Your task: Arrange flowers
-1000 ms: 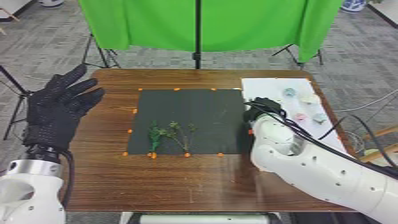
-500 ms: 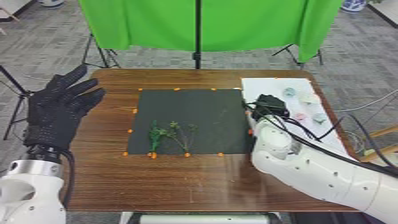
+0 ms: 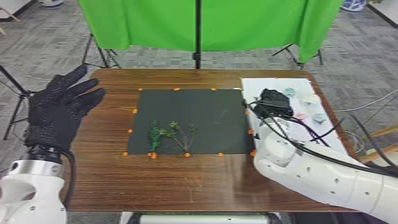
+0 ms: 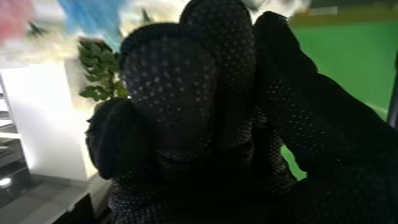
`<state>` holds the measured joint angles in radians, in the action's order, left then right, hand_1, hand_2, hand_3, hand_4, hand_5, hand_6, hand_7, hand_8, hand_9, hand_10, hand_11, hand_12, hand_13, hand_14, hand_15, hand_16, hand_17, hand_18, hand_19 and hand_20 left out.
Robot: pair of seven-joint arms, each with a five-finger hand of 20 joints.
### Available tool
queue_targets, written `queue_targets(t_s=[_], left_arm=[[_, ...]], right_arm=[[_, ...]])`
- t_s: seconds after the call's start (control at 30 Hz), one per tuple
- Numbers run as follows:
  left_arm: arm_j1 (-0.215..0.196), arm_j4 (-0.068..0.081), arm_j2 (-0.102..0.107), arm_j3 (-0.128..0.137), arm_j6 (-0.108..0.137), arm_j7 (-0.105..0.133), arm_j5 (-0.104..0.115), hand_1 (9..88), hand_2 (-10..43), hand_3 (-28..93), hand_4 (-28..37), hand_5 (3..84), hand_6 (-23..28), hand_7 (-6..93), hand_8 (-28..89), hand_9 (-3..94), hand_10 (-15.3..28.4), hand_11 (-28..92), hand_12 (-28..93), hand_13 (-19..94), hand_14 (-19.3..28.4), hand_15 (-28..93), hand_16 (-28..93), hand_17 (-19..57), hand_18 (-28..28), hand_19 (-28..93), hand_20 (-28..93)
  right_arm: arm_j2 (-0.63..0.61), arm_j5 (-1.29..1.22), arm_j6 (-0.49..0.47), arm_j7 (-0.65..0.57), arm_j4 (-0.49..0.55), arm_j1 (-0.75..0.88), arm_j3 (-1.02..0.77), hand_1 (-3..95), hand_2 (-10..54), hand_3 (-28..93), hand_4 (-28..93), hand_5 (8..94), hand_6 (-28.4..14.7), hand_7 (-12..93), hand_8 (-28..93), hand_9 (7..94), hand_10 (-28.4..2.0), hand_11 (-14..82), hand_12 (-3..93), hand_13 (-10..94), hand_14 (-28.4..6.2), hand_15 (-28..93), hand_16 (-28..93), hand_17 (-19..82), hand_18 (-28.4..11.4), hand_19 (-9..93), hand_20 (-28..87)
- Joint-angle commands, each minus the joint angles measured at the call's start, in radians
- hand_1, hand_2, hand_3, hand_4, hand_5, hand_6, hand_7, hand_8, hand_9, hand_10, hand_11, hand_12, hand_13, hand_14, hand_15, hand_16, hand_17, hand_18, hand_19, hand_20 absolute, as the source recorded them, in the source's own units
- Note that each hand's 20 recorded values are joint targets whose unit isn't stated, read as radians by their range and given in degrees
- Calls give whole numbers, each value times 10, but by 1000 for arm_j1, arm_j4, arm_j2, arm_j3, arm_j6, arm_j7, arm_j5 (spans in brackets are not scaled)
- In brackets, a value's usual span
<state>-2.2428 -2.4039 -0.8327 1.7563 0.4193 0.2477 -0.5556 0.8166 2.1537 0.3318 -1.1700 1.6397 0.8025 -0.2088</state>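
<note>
One brown wooden table (image 3: pixel 213 195), across the middle of the head view. Beyond it, a green cloth (image 3: pixel 142 25), hanging on either side of a dark pole (image 3: pixel 198 35). On the table, an oblong dark mat (image 3: pixel 191 105), and to its right, a white sheet (image 3: pixel 262 84). At left, beside the table, the left hand (image 3: pixel 58 107), wide open, fingers extended and spread, grasping nothing. Over the near-mat side of the white sheet, the right hand (image 3: pixel 274 101); fingers nearly closed, any held item impossible to tell. On the mat's near left part, side by side, a dense green sprig (image 3: pixel 155 136) and thin branching stems (image 3: pixel 175 129). On the white sheet, several pale flower heads: blue (image 3: pixel 289 92), just beside the right hand; cream (image 3: pixel 311 99), farther right; pink (image 3: pixel 300 116), nearer the robot. Around the mat's border, small orange markers (image 3: pixel 131 131).
</note>
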Motion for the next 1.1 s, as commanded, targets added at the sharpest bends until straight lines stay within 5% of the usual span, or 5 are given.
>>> queue_targets(t_s=[0.03,0.2,0.37,0.57,1.1], left_arm=[[-8,1,-4,-6,12,1,6,215,120,757,-283,357,104,134,-91,302,203,289,96,237,275,562,-121,-75,248,655,70],[-6,2,-5,-7,11,-1,4,214,120,758,-283,357,105,133,-91,302,204,290,97,237,275,562,-120,-75,248,655,70],[-7,2,-4,-8,11,-4,3,214,120,758,-283,357,104,133,-91,302,203,290,97,237,274,563,-120,-75,248,655,70],[1,6,2,-13,7,-2,5,215,119,757,-283,357,104,136,-92,302,203,290,96,237,275,562,-121,-75,248,655,70],[29,15,8,-20,-8,-22,1,215,120,757,-283,358,105,133,-91,301,202,290,96,237,274,562,-120,-75,248,655,71]], right_arm=[[-4,54,42,-5,38,-50,-13,561,-95,739,-283,852,-33,257,111,937,-91,300,229,929,-36,530,201,622,-140,932,282],[-9,-29,-34,1,58,-25,-66,548,-95,753,-283,847,-34,257,124,937,-90,300,230,927,-36,532,205,624,-141,932,292],[-9,-145,-177,26,83,26,-155,404,-95,751,-247,674,-58,198,-92,867,-127,330,190,873,-56,568,185,581,-163,932,294],[4,-197,-247,30,66,33,-172,347,-95,718,-251,568,-90,124,-103,824,-152,332,181,846,-72,575,175,553,-178,932,278],[36,-267,-345,13,24,51,-187,331,-95,682,-255,501,-111,80,-88,820,-157,325,175,844,-76,577,166,550,-184,932,266]])
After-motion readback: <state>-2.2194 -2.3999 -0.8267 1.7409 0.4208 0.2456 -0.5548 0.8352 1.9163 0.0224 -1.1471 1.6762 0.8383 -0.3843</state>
